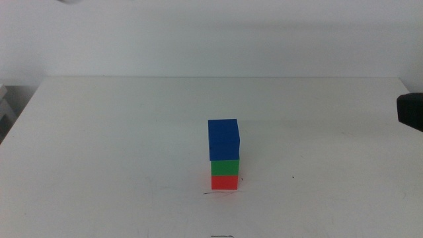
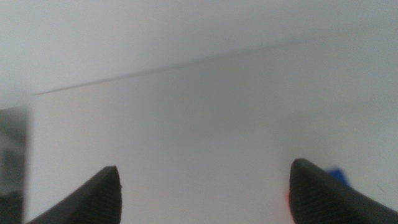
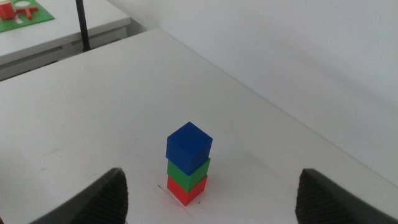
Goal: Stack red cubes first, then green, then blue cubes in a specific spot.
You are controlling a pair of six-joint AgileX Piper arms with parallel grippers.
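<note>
Both claws are spread wide and empty: the right claw (image 3: 211, 196) hangs above the white desk (image 1: 99, 145) facing the stack, the left claw (image 2: 205, 193) high above the desk, well away from it. The small matte blue cube (image 1: 223, 139) sits on the green cube (image 1: 225, 167), which rests on the red cube (image 1: 225, 182), near the desk's middle.

Blue cube (image 1: 223, 139), green cube (image 1: 225, 167), red cube (image 1: 225, 182), white table (image 1: 119, 145).

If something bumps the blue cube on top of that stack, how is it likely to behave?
The blue cube sits slightly askew on the green cube, so it would probably slide off rather than roll. Its flat matte faces suggest decent grip. The three-high stack over the red cube looks narrow, likely tippy.
</note>
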